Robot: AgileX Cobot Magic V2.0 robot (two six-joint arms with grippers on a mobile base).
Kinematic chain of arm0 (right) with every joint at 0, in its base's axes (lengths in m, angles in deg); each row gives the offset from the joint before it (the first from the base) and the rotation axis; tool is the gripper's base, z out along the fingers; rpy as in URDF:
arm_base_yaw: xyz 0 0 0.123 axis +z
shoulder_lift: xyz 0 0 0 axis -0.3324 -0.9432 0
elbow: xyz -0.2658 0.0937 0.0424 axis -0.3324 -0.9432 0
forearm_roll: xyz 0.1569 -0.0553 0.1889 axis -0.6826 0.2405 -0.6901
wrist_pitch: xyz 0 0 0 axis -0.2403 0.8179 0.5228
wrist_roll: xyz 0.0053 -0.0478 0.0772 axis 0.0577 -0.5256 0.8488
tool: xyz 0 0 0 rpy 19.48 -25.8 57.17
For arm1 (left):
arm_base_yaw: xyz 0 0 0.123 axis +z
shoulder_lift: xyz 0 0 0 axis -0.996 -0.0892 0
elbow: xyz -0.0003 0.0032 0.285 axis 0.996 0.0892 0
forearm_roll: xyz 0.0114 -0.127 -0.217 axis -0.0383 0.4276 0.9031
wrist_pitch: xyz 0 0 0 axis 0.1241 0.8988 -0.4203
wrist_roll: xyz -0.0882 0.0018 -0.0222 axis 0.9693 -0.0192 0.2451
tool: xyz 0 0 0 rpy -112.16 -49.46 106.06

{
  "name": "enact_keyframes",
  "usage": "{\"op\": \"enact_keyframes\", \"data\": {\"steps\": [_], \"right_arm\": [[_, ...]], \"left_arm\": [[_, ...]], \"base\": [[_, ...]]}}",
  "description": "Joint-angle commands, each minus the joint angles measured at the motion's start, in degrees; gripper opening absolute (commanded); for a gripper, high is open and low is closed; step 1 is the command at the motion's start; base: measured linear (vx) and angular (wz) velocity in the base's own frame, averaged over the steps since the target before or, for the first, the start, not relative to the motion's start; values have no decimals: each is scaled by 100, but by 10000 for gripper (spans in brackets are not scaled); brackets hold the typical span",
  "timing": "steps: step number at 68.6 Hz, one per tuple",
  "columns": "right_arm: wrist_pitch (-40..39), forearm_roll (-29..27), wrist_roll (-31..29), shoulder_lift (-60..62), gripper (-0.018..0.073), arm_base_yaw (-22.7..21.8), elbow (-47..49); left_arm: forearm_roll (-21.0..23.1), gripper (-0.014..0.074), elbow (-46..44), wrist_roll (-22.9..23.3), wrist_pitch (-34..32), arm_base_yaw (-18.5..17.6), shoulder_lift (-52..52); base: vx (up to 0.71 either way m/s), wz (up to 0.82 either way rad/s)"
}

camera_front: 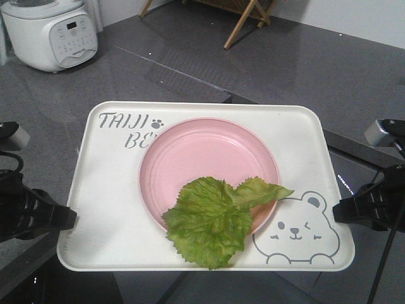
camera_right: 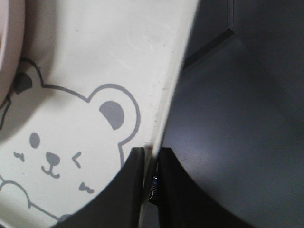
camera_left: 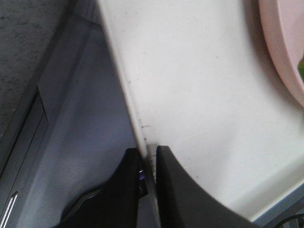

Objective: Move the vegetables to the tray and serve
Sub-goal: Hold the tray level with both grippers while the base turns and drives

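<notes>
left gripper lower left, jaws clenched on tray rim | right gripper lower right, clenched on opposite rim | lettuce leaf lower centre, overhanging pink plate onto tray | rice cooker upper left

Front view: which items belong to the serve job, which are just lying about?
Job: lettuce leaf, pink plate under it, tray, left gripper and right gripper clamped on tray edges.
Lying about: rice cooker, wooden rack.
</notes>
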Motion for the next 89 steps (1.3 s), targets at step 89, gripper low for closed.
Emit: {"op": "enact_keyframes", "data": {"steps": [89], "right_arm": [[165, -494, -276, 164, -6, 39, 153]], "left_arm": [[522, -6, -171, -143, -122, -63, 143]], "base": [[3, -31]]}}
